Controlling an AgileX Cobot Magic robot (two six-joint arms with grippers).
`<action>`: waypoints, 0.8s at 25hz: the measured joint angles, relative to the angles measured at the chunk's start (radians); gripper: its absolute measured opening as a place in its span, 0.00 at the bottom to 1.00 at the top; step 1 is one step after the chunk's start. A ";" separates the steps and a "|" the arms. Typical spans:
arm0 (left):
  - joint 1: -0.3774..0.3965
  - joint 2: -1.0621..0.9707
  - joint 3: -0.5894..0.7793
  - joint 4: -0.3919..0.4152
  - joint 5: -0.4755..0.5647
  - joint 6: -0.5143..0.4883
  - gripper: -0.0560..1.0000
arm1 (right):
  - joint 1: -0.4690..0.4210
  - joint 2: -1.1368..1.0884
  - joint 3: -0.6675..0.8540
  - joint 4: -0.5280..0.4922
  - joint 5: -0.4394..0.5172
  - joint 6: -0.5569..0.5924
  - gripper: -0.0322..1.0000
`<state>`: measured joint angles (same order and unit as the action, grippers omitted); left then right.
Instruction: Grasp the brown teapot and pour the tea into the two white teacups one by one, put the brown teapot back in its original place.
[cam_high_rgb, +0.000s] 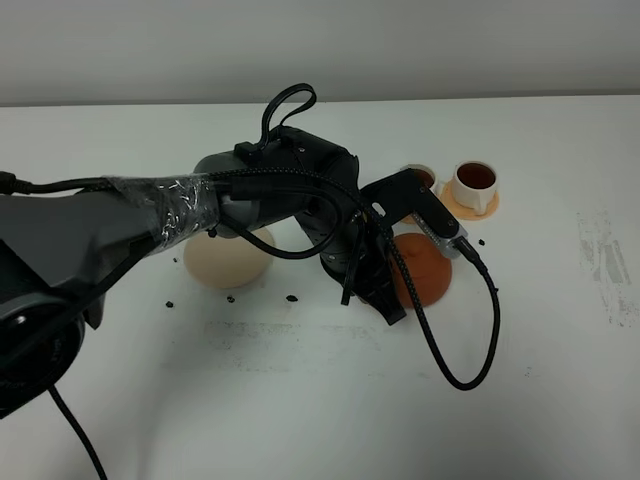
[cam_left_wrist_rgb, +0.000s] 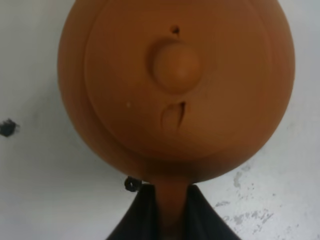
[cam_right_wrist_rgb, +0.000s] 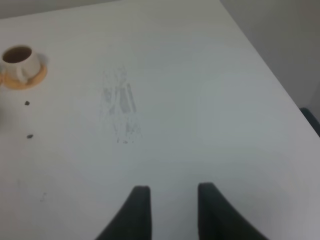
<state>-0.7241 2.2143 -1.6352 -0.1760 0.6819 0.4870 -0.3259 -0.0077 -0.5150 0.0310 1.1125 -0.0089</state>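
One brown teapot (cam_left_wrist_rgb: 175, 90) upright, lid up, handle toward the left end effector (cam_left_wrist_rgb: 170, 215) clamped on it.

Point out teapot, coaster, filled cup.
brown teapot (cam_left_wrist_rgb: 175, 95): left wrist view, on lid.
coaster (cam_high_rgb: 225, 262): exterior high view, on bare top.
white teacup (cam_high_rgb: 474, 186): exterior high view, on cup wall.

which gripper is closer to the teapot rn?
Left. The left gripper is clamped on the brown teapot at its handle. The right gripper hangs over bare table, holding nothing, with no teapot in its view.
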 joint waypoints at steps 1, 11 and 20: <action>0.000 0.001 0.000 0.000 0.001 0.000 0.13 | 0.000 0.000 0.000 0.000 0.000 0.000 0.25; 0.018 -0.177 0.101 -0.004 -0.033 -0.021 0.13 | 0.000 0.000 0.000 0.000 0.000 0.000 0.25; 0.261 -0.388 0.362 -0.001 -0.014 -0.109 0.13 | 0.000 0.000 0.000 0.000 0.000 0.000 0.25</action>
<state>-0.4634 1.8259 -1.2734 -0.1767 0.6674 0.3781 -0.3259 -0.0077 -0.5150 0.0310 1.1125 -0.0089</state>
